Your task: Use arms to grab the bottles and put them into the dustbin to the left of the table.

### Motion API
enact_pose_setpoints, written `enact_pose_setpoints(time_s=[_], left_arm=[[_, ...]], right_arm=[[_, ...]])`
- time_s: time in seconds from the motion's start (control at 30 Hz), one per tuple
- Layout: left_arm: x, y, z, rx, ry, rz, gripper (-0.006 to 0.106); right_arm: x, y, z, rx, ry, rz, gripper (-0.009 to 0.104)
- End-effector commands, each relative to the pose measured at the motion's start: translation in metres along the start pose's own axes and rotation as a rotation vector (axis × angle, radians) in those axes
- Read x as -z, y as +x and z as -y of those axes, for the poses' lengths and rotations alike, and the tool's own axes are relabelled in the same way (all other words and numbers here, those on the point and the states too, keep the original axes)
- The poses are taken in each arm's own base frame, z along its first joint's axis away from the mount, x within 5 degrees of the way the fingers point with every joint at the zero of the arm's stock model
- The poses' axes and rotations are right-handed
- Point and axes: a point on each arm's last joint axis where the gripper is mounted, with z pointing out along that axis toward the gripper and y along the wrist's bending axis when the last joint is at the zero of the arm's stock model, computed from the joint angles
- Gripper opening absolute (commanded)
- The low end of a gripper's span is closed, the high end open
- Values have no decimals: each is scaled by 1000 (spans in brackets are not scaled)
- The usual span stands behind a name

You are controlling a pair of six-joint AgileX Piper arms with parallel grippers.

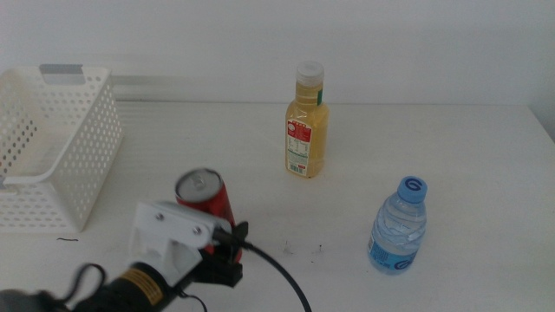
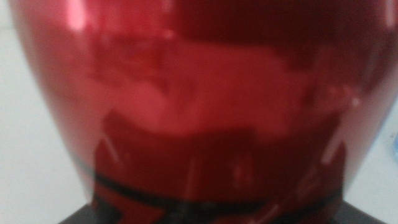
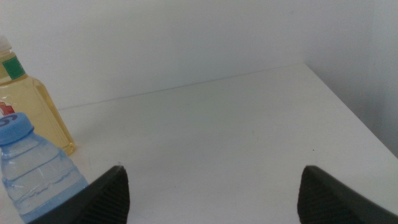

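Basket (image 1: 61,147) at counter (image 1: 451,147) left edge looks empty; 0 of 3 dropped. Left tool (image 1: 221,251) at red can (image 1: 206,198), clamping unclear, cannot tell. Right tool (image 3: 211,193) waits, jaws apart. Juice bottle (image 1: 308,121), water bottle (image 1: 399,227) stand untouched.

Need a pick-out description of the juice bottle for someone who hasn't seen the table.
Start at the white basket on the table's left, then look right along the far edge. The juice bottle stands upright there, alone. It is the only yellow container, white-capped, unlike the red can and the blue-capped water bottle.
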Motion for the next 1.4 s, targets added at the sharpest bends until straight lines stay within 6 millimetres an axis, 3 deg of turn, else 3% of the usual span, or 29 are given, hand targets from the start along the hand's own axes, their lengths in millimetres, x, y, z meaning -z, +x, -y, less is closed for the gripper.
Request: enact_pose_setpoints(time_s=[0.0, 0.13, 0.23, 0.43, 0.57, 0.73, 0.8, 0.97, 1.1, 1.37], left_arm=[[12, -25, 3, 50, -3, 27, -1], [30, -69, 9, 35, -10, -213, -2], [42, -112, 7, -65, -18, -410, -2], [51, -168, -21, -76, -119, -586, -2], [52, -200, -51, -78, -185, -683, -2], [56, -235, -120, 18, -269, -855, -2], [51, -248, -151, 67, -291, -839, -2], [38, -261, -209, 162, -356, -780, -2], [21, -252, -245, 203, -374, -795, -2], [-16, -212, -280, 222, -356, -862, 0]], right_arm=[[0, 0, 1, 21, 8, 10, 91], [0, 0, 1, 21, 8, 10, 91], [0, 0, 1, 21, 8, 10, 91], [0, 0, 1, 21, 8, 10, 91], [0, 0, 1, 21, 8, 10, 91], [0, 0, 1, 21, 8, 10, 91], [0, 0, 1, 21, 8, 10, 91], [0, 0, 1, 21, 8, 10, 91], [0, 0, 1, 21, 8, 10, 91], [0, 0, 1, 21, 8, 10, 91]])
